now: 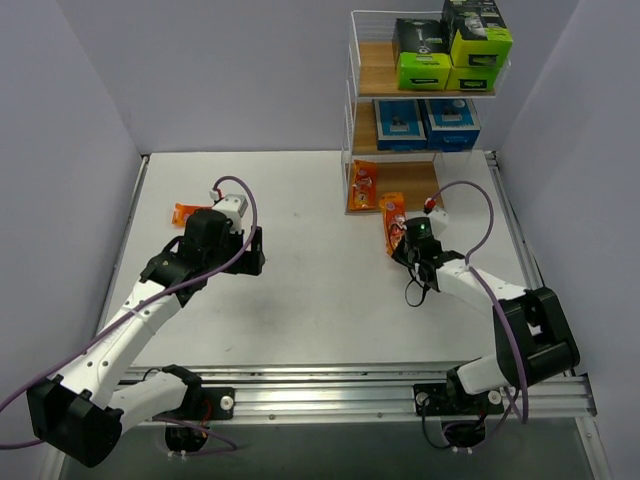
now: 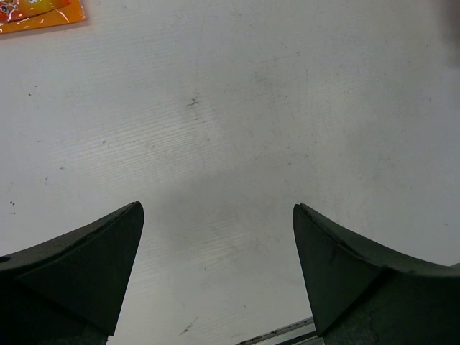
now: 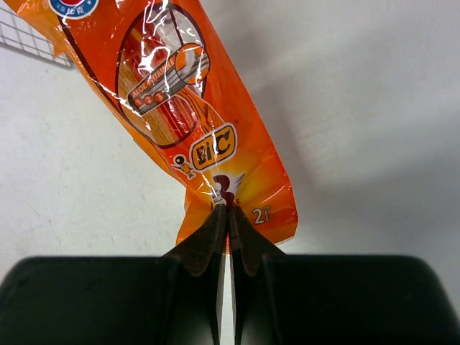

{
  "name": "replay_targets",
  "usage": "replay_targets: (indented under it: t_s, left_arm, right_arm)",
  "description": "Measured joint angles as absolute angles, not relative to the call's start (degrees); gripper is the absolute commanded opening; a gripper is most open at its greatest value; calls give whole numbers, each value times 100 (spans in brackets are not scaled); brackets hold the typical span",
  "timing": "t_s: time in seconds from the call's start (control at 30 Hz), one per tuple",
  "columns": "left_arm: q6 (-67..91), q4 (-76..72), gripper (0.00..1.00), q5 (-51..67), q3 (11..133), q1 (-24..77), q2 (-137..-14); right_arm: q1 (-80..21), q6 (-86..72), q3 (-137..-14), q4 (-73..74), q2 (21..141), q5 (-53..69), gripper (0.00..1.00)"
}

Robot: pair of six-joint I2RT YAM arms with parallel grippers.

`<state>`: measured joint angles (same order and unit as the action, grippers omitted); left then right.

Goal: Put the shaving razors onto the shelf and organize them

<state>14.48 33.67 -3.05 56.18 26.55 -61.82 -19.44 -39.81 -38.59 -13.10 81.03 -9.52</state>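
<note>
right claw (image 3: 228, 210) is pinched tight on the bottom edge of an orange razor packet (image 3: 180, 108), just in front of the lowest tier of the shelf (image 1: 352, 110). left claw (image 2: 217, 207) is spread wide over the table (image 2: 287, 108), with a second orange packet (image 2: 36, 14) lying nearby.

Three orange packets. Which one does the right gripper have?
The orange packet just in front of the shelf's bottom tier, pinched at one end by the right gripper. A second packet sits inside that tier; the third packet lies far left.
</note>
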Motion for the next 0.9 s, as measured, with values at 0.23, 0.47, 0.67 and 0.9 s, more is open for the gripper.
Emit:
replay_targets:
  t_s: [0.23, 0.47, 0.67, 0.9]
  left_arm:
    - [1446, 3369, 94, -290, 5618, 2655, -6158]
    - [1435, 3367, 94, -276, 5618, 2655, -6154]
    - [1435, 3367, 94, -246, 5618, 2655, -6156]
    - [1433, 3367, 94, -220, 5618, 2655, -6156]
  right_arm:
    - [-1780, -3778, -4486, -1741, 8753, -906, 0]
    - [-1584, -3691, -5043, -2259, 9572, -895, 0]
    - [-1540, -3555, -5188, -2648, 9837, -947, 0]
    - [-1518, -3450, -5448, -3131, 10154, -1011, 0]
